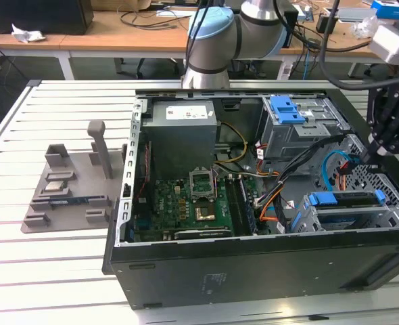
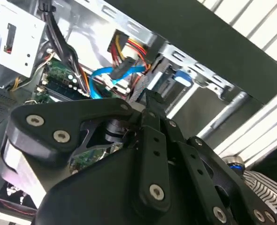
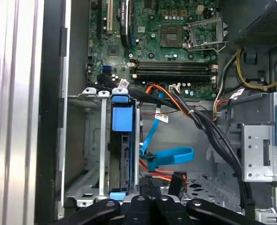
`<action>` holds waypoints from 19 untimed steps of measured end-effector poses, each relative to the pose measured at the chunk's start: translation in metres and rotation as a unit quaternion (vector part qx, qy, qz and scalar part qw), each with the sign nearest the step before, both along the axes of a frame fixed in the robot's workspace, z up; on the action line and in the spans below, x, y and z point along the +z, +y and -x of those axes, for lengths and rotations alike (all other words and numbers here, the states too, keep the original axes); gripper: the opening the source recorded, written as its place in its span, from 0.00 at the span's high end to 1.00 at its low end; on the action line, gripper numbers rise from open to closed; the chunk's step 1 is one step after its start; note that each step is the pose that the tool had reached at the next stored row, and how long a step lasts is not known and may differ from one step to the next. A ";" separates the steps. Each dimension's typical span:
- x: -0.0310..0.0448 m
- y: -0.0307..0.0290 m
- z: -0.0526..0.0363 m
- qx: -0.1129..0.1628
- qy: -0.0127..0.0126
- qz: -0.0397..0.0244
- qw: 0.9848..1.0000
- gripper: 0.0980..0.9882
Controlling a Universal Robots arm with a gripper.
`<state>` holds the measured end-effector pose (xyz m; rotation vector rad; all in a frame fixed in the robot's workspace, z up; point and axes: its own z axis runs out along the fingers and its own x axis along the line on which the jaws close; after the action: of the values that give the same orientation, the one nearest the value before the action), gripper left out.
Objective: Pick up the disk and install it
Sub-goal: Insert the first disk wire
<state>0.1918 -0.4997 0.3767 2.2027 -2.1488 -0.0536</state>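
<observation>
The disk [image 1: 348, 200] sits in the grey drive cage [image 1: 362, 218] at the case's front corner on the exterior view's right, with blue rails at its ends. In the first wrist view it stands edge-on in the cage slot, the disk [image 3: 124, 164] under a blue rail tab [image 3: 120, 117]. My black gripper [image 1: 366, 158] hangs just above the case's right end, over the blue data cable [image 1: 331, 169] and a little apart from the disk. Its fingers [image 2: 150, 101] look pressed together with nothing between them. The gripper [image 3: 163, 190] is beside the cage.
The open black computer case [image 1: 253, 264] lies on a white slatted table [image 1: 51, 271]. Inside are the green motherboard [image 1: 186, 203], a grey power-supply box [image 1: 182, 135], an upper drive cage with a blue latch [image 1: 286, 108] and loose orange and black cables [image 3: 195, 112]. A grey fixture [image 1: 78, 183] lies on the left.
</observation>
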 end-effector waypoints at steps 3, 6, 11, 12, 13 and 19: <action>-0.0024 0.0158 0.0000 0.000 0.000 0.000 1.000 0.99; -0.0031 0.0178 -0.0003 0.000 0.000 0.000 1.000 0.99; -0.0032 0.0179 -0.0004 0.000 0.000 0.000 1.000 0.99; -0.0031 0.0179 -0.0004 0.000 0.000 0.000 1.000 0.99; -0.0031 0.0179 -0.0004 0.000 0.000 0.000 1.000 0.99; -0.0032 0.0179 -0.0004 0.000 0.000 0.000 1.000 0.70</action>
<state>0.1922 -0.4818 0.3735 2.2022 -2.1487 -0.0528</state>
